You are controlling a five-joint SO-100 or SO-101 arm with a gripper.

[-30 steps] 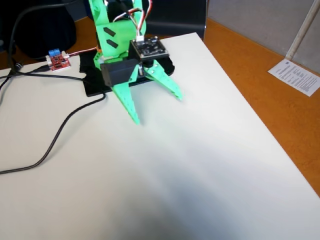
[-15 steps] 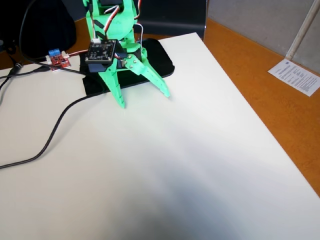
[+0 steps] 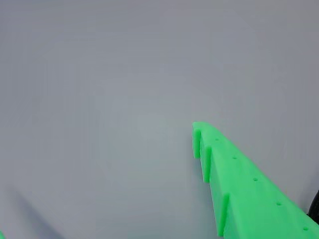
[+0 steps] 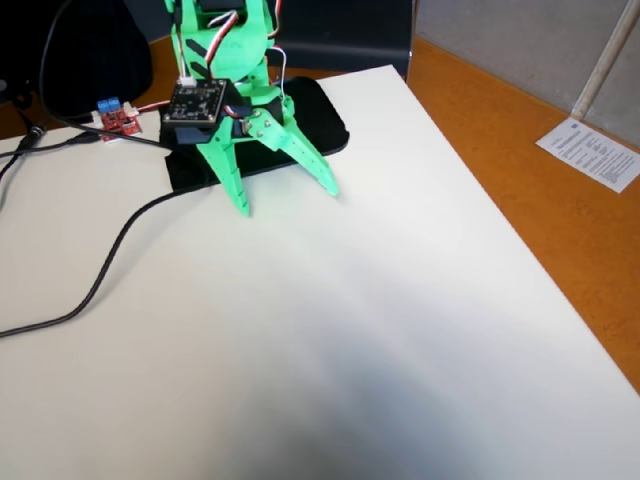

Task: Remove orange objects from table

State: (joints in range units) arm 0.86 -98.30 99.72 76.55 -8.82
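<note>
Pincer [image 4: 286, 200] spread, empty, fixed view; table [image 3: 124, 74] fills wrist view

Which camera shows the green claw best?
The fixed view: the whole gripper shows, both green fingers spread open, tips down at the white table. The wrist view catches only one toothed finger over bare table.

Base plate: black glossy plate [image 4: 318, 118], far centre in the fixed view.
Cable: black cable [image 4: 105, 262] snaking across the left side.
Circuit board: small red board [image 4: 117, 119], far left.
Paper: printed sheet [image 4: 596, 153], far right, on orange-brown surface [image 4: 520, 160].
Chair: dark shape [image 4: 85, 55], far left.
</note>
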